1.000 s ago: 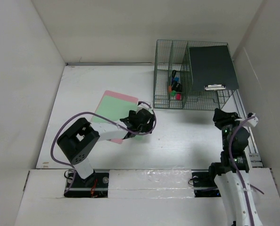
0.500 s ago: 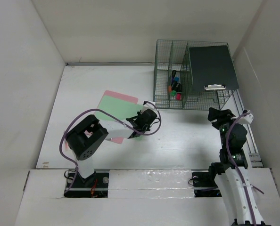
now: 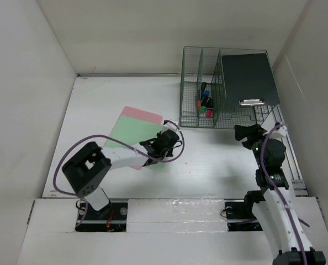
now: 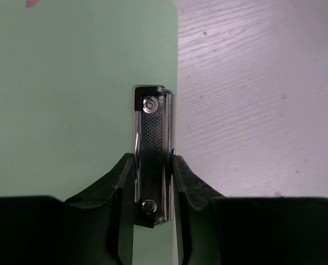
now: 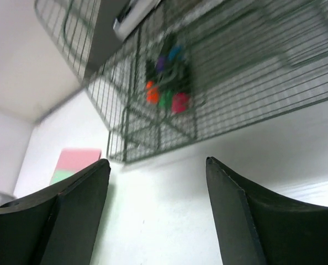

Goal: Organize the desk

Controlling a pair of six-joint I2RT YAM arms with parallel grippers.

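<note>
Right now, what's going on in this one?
The left hand is closed on the metal clip of the green clipboard, which lies flat on the desk on top of a pink board. The right hand is open and empty, hovering beside the green wire rack, which holds a dark clipboard and some small coloured items.

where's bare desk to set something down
Bare desk: the far-left strip beside the green clipboard, and the middle between that clipboard and the right arm. Crowded: the far right, with wire rack and black clipboard.
</note>
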